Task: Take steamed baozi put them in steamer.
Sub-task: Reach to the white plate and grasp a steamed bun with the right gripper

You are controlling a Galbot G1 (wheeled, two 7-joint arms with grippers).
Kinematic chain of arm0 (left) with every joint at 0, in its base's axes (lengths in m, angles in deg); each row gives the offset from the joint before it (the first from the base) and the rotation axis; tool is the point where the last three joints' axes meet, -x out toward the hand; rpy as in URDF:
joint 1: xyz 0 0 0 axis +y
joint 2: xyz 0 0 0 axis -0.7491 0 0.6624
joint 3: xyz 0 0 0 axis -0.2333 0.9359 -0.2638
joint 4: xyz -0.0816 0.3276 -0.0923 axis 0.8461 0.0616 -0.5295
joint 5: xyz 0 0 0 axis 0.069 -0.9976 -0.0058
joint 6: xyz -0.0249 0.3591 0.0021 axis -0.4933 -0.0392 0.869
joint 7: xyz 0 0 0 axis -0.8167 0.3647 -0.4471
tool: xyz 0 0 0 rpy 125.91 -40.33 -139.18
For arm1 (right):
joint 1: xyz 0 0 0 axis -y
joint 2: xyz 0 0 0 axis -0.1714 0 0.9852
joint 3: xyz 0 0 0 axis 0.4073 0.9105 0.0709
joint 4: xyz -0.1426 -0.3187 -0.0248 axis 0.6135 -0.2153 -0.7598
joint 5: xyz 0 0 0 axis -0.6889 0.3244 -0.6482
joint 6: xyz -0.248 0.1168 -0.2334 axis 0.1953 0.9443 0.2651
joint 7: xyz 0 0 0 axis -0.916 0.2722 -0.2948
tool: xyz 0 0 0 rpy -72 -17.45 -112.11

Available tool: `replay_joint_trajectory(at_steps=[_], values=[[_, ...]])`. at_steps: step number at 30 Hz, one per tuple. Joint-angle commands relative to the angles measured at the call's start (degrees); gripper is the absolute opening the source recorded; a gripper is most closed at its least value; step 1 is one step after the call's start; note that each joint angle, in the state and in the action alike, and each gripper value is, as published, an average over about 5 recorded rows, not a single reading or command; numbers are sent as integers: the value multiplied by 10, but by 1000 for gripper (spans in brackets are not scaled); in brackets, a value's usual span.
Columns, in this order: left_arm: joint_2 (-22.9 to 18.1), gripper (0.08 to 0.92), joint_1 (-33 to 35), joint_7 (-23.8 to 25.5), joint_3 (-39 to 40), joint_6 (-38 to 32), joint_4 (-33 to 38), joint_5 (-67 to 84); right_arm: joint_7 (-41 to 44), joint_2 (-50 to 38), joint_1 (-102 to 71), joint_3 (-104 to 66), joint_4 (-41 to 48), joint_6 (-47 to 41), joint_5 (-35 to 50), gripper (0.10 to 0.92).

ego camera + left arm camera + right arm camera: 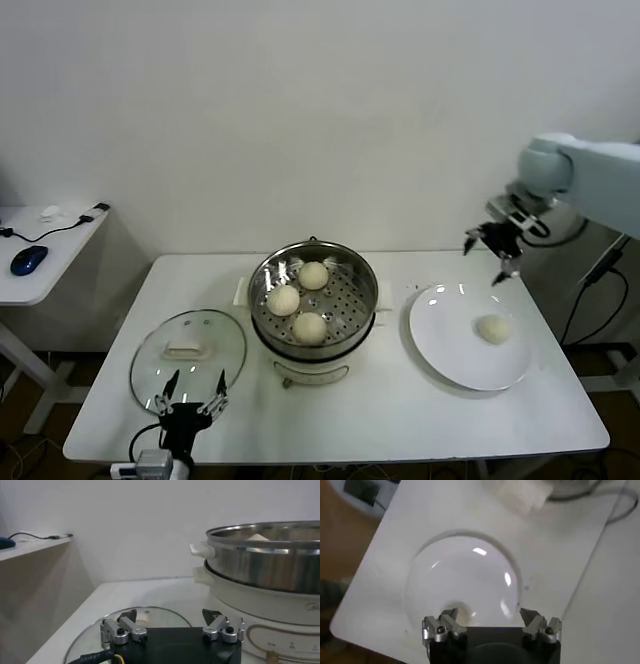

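The steel steamer (262,283) stands on its cream pot base at the table's middle and holds three baozi (284,299). One more baozi (493,328) lies on the white plate (440,345) at the right. My right gripper (492,246) hangs open and empty above the plate's far edge. In the right wrist view the plate (460,575) lies below the open gripper (489,615), with the baozi (461,611) partly hidden by one finger. My left gripper (190,398) is open and empty over the glass lid's near edge, left of the steamer (265,560).
A round glass lid (188,348) lies flat at the table's left front and also shows in the left wrist view (150,617). A side desk (40,250) with a blue mouse (28,259) and cable stands at the far left. The wall runs close behind the table.
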Motion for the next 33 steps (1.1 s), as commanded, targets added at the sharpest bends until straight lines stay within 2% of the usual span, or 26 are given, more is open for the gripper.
replay_joint_trajectory(at_steps=[1,9,22,30,33], values=[[2,823,-2,-1,0,-1,0,3,-38,-135,-202,-119,32,-108,-36,823],[-6,823,7,1,-1,1,1,-8,-60,-80,-325,-237,111,-118,-88,823],[-13,823,13,-1,-3,-4,-5,-15,-60,22,-368,-289,227,-100,-113,823],[-12,823,14,-3,-6,-9,-12,-13,-52,37,-373,-294,248,-94,-123,813],[-12,823,14,-4,-5,-9,-13,-12,-54,37,-373,-295,250,-92,-125,766]])
